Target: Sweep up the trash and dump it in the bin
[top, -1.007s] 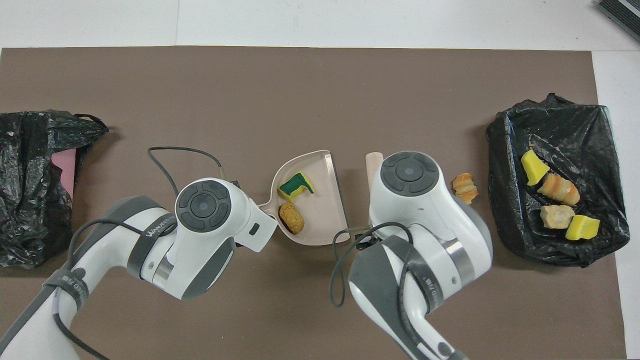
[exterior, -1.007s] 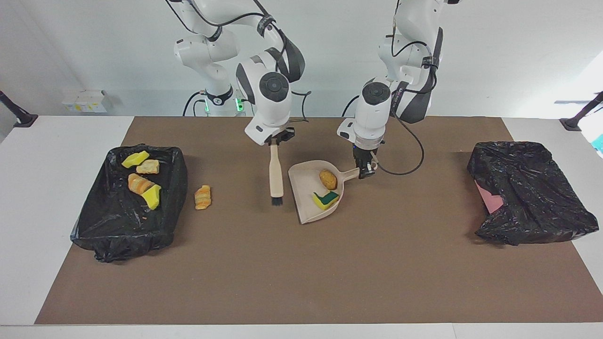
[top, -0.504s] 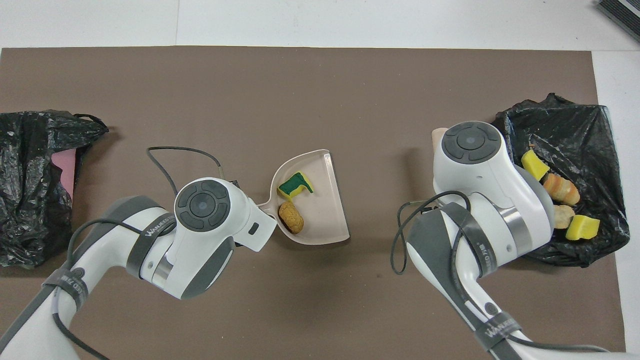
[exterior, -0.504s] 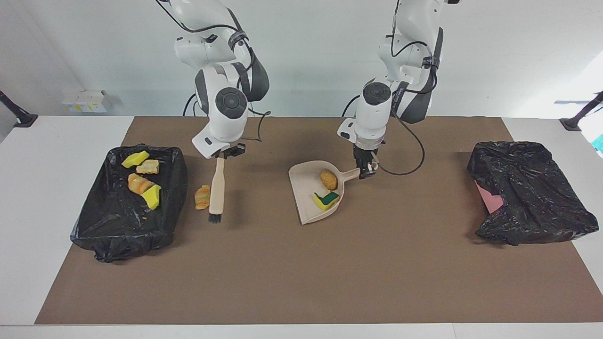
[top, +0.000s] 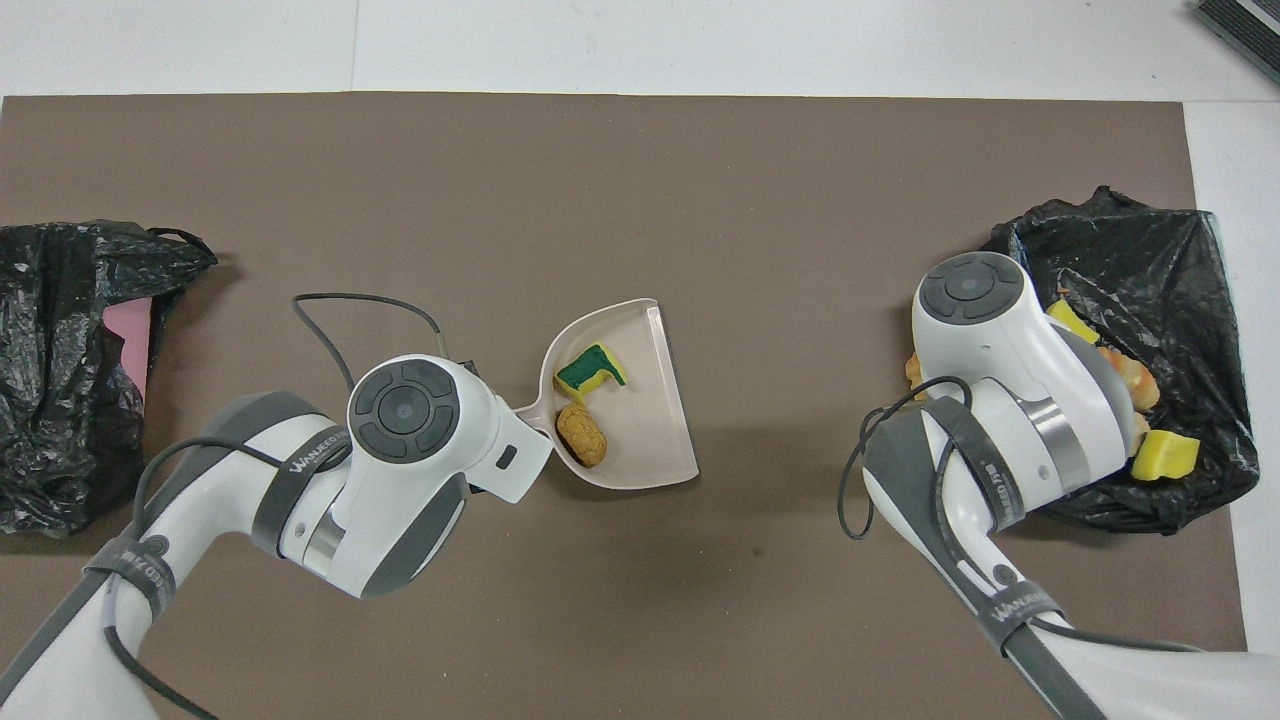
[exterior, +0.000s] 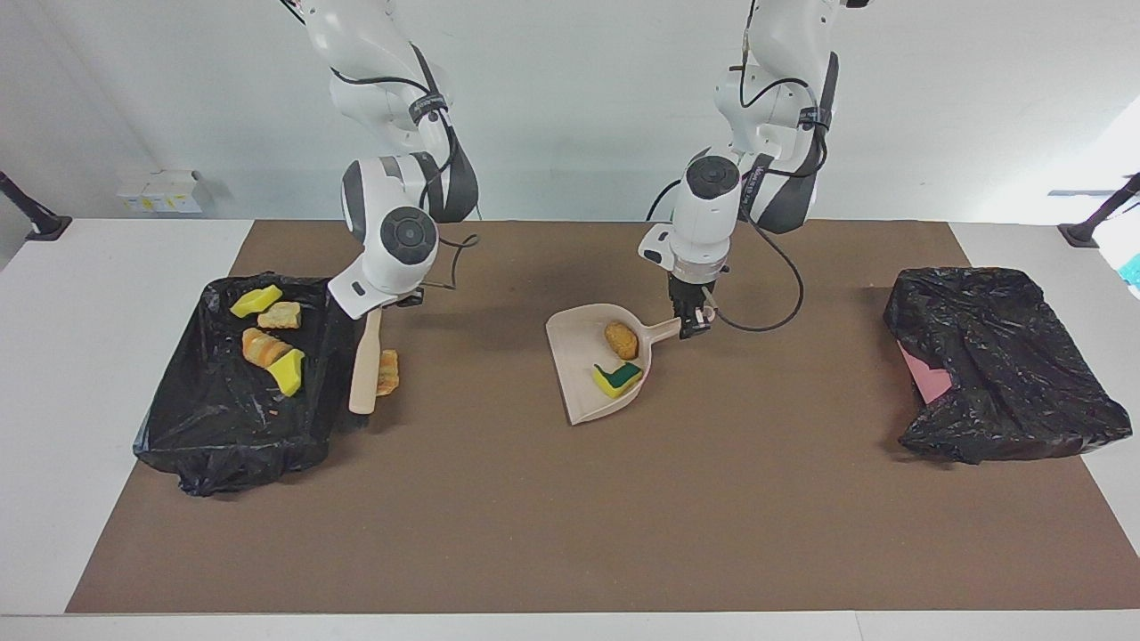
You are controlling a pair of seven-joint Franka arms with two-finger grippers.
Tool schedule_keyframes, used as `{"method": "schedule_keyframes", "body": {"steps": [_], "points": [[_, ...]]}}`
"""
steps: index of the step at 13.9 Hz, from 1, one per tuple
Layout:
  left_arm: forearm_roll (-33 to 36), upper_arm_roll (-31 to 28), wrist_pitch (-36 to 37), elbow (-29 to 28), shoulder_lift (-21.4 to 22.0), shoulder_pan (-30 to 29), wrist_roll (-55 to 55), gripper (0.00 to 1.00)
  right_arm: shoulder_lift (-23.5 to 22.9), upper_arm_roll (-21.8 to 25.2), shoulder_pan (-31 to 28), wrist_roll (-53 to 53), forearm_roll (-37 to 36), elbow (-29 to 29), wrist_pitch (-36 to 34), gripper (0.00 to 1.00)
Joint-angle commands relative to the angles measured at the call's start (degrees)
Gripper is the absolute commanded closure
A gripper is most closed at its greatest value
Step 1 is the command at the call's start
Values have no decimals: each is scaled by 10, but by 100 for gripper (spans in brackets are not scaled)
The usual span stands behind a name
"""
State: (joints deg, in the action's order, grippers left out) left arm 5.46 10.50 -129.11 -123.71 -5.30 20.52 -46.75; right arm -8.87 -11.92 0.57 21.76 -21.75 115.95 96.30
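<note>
Since a second ago the brush (exterior: pixel 366 363) has swung from beside the dustpan (exterior: pixel 583 374) way over to left of centre in the facing view, and now hangs between the black-lined bin (exterior: pixel 223 436) and the stray striped bread lump (exterior: pixel 388 372), just beside that lump. Right gripper (exterior: pixel 385 307) is clamped on the brush handle, sitting over the bin's edge; in the overhead view that arm hides most of this, only a sliver of the lump (top: pixel 912 368) peeks out mid-right. Four scraps (exterior: pixel 267 336) are already in the bin at left. Two more, a brown lump (exterior: pixel 621 339) and a green-backed sponge (exterior: pixel 616 377), lie in the dustpan at centre frame. Left gripper (exterior: pixel 692 320) is closed on the dustpan handle and hasn't budged. Crumpled black bag (exterior: pixel 997 365) sits at far right of the facing view, on the brown mat (exterior: pixel 570 516)
</note>
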Motion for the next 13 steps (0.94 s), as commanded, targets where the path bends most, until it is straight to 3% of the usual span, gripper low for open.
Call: {"method": "schedule_keyframes", "body": {"steps": [1, 4, 9, 13], "points": [[7, 0, -14, -12, 5, -6, 8, 100, 1, -10, -14, -5, -15, 25, 25, 100], [7, 0, -13, -12, 5, -5, 9, 100, -14, -13, 2, -6, 3, 25, 37, 100], [7, 0, -13, -12, 5, -6, 8, 100, -51, -14, 78, -10, 144, 0, 69, 100], [7, 0, -13, -12, 5, -5, 8, 100, -54, -14, 145, -10, 240, -15, 99, 100]]}}
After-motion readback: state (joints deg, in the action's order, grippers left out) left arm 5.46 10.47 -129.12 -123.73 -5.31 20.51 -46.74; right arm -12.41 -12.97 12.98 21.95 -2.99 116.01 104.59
